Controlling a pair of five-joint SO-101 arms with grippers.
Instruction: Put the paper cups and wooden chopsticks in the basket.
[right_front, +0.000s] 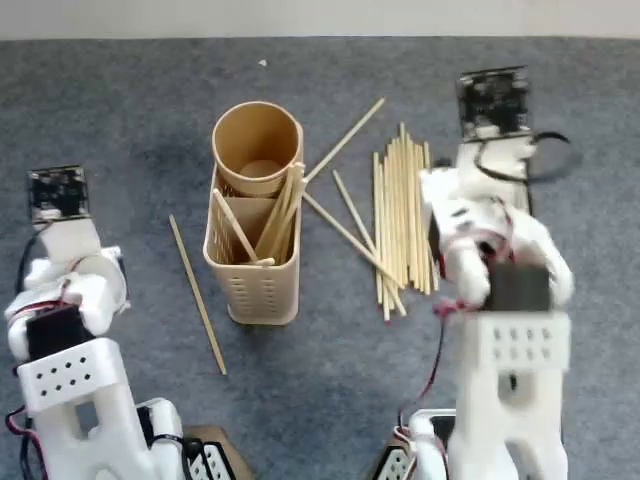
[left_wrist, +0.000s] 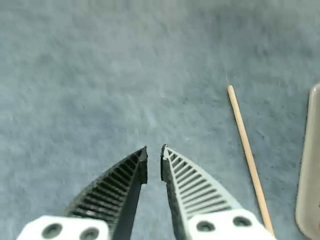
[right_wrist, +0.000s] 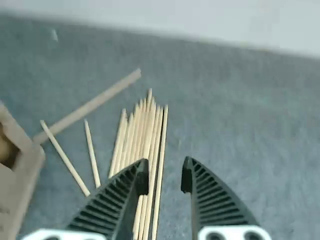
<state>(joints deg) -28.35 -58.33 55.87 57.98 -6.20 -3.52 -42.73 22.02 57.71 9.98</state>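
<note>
One cup (right_front: 257, 160), few sticks (right_front: 280, 215): in basket (right_front: 250, 295).
Left to do: pile (right_front: 400, 215) right, one stick (right_front: 197, 295) left.
My left claw (left_wrist: 154, 159), right claw (right_wrist: 165, 172): parted, empty.

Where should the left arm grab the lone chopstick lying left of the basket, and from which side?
Probably mid-shaft, coming straight down from above with the fingers across its width. The lone chopstick lies flat and apart from the basket, so both long sides are free for a finger. A hold near the middle should keep the thin stick from tipping. The left gripper sits beside it.
</note>
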